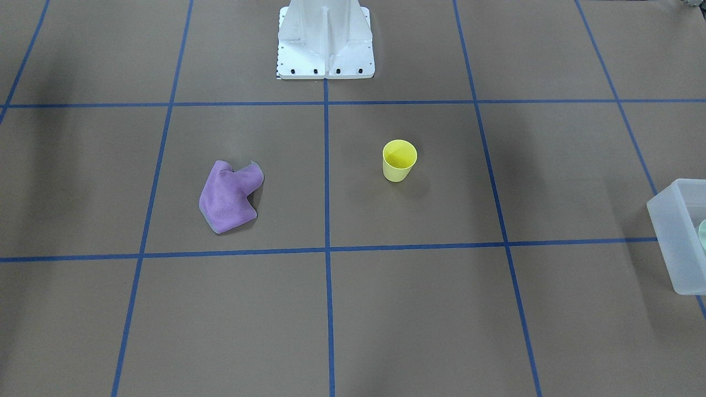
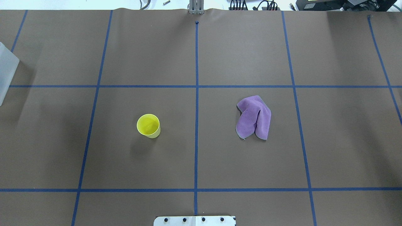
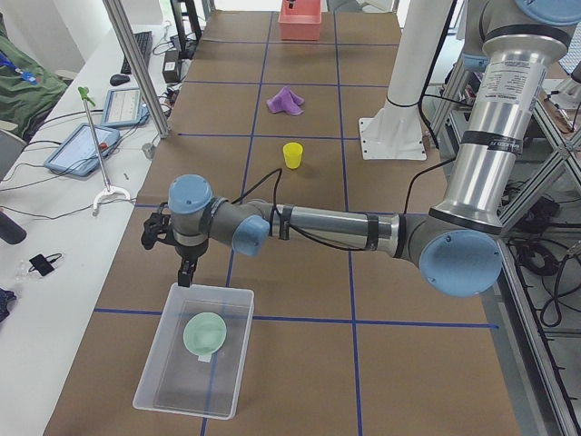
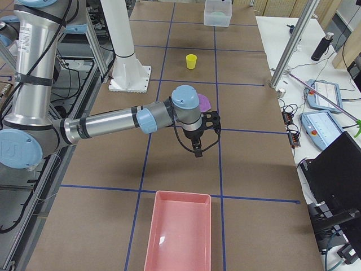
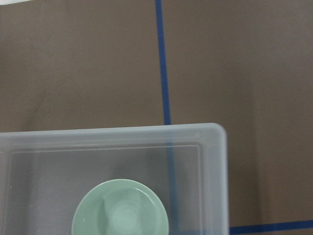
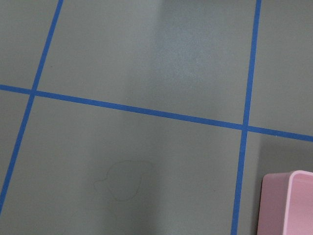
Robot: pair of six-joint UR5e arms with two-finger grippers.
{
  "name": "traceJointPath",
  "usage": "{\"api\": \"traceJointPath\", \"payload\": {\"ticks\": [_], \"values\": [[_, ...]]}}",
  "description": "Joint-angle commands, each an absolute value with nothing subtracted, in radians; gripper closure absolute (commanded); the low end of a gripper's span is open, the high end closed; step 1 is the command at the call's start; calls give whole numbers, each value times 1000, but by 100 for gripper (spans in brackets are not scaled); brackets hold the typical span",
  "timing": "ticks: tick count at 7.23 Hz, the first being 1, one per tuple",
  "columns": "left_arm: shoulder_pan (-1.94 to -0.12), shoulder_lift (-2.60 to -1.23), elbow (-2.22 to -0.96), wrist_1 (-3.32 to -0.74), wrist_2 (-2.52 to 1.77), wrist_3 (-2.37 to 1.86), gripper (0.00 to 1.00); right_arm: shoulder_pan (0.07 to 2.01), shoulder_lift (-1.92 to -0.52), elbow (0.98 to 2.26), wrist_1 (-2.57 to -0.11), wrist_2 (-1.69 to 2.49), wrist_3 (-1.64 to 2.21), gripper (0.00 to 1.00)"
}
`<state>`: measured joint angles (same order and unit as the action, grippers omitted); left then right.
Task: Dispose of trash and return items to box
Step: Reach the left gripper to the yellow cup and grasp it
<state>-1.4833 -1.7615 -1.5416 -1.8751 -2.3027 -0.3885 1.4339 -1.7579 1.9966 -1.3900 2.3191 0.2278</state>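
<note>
The yellow cup (image 1: 399, 160) stands upright on the brown table (image 2: 201, 157), left of its centre line in the overhead view (image 2: 148, 125). The sage-green bowl (image 3: 205, 334) lies inside the frosted box (image 3: 213, 288) at the table's left end; it also shows in the left wrist view (image 5: 121, 209). My left gripper (image 3: 186, 268) hangs just above the box's near-cup end; I cannot tell if it is open. My right gripper (image 4: 196, 149) hangs over bare table between a purple cloth (image 4: 203, 101) and a pink bin (image 4: 179, 231); I cannot tell if it is open.
The crumpled purple cloth (image 2: 253, 117) lies right of the centre line. The pink bin (image 6: 288, 203) sits at the table's right end. The white robot base (image 1: 325, 44) stands at the table's robot side. A side desk with tablets (image 3: 91, 145) runs along the operators' side.
</note>
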Motion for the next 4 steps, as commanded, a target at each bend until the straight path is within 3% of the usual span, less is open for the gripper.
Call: {"api": "traceJointPath", "payload": {"ticks": [1,4], "values": [[-1401,-1628,-1892,-1885,-2310,-622,1,1430,-1758,1997,-1390,2321,232,0],[-1101,-1758,-1908,-2080,-2355,-905,1,1430,-1758,1997,-1390,2319,232,0]]}}
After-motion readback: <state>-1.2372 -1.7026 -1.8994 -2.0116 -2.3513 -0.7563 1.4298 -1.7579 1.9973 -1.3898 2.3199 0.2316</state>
